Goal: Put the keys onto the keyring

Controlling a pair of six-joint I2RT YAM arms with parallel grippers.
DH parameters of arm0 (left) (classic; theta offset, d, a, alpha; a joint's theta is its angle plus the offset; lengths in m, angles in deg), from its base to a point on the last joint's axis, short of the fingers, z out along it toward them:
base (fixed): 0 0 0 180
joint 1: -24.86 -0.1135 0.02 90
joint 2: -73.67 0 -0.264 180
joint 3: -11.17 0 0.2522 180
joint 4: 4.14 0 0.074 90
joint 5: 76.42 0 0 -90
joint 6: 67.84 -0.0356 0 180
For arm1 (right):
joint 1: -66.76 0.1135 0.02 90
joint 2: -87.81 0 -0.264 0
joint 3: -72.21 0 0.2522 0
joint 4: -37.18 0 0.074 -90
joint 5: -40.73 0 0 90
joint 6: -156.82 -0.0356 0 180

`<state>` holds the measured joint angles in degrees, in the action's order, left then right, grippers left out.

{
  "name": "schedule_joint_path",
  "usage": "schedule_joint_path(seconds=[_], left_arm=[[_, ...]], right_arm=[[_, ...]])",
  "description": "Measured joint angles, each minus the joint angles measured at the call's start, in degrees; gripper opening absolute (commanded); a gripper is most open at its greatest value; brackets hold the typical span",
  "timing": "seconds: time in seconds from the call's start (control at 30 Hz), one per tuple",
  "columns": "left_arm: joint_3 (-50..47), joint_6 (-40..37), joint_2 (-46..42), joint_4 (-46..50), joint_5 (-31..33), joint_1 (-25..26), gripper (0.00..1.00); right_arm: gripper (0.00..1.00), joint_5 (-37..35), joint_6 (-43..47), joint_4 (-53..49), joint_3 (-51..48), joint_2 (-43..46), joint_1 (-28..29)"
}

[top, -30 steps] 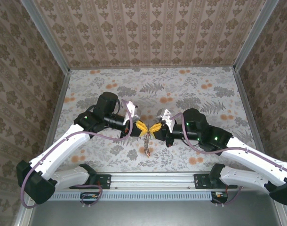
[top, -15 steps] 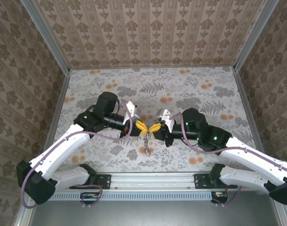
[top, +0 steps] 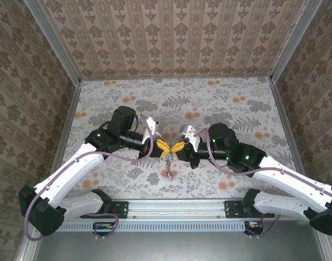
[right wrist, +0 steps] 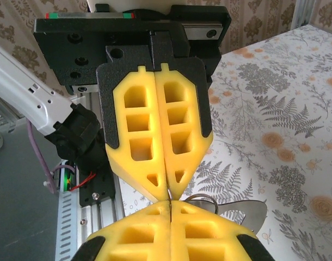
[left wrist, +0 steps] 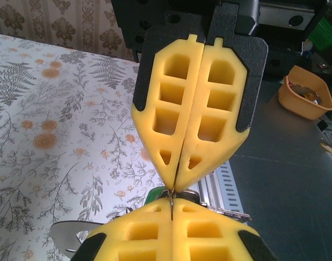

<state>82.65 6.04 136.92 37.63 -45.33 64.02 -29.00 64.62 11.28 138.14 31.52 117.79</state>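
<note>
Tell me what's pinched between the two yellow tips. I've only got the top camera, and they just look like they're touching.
Observer: In the left wrist view, the right gripper is shut on a thin metal wire, apparently the keyring.
Operator: Any keys right there?
Observer: Yes, a green key head peeks out just behind the tips.
Operator: And the other arm?
Observer: In the right wrist view, the left gripper is shut on the same wire, tip to tip with the right one.
</note>
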Motion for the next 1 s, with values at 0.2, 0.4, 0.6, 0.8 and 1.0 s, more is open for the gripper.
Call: schedule_joint_path(seconds=[0.2, 0.4, 0.6, 0.8, 1.0], left_arm=[[0.0, 0.0, 0.0, 0.3, 0.4, -0.3, 0.0], [0.0, 0.0, 0.0, 0.3, 0.4, -0.3, 0.0], [0.0, 0.0, 0.0, 1.0, 0.4, -0.3, 0.0], [0.0, 0.0, 0.0, 1.8, 0.7, -0.3, 0.0], [0.0, 0.0, 0.0, 2.1, 0.5, -0.3, 0.0]], right_arm=[[0.0, 0.2, 0.5, -0.3, 0.6, -0.8, -0.1], [0.0, 0.6, 0.5, -0.2, 0.6, -0.9, -0.2], [0.0, 1.1, 1.0, -0.2, 0.8, -1.4, -0.2], [0.0, 1.2, 1.6, -0.5, 1.2, -2.0, -0.1], [0.0, 1.2, 2.5, -0.9, 1.4, -2.0, 0.2]])
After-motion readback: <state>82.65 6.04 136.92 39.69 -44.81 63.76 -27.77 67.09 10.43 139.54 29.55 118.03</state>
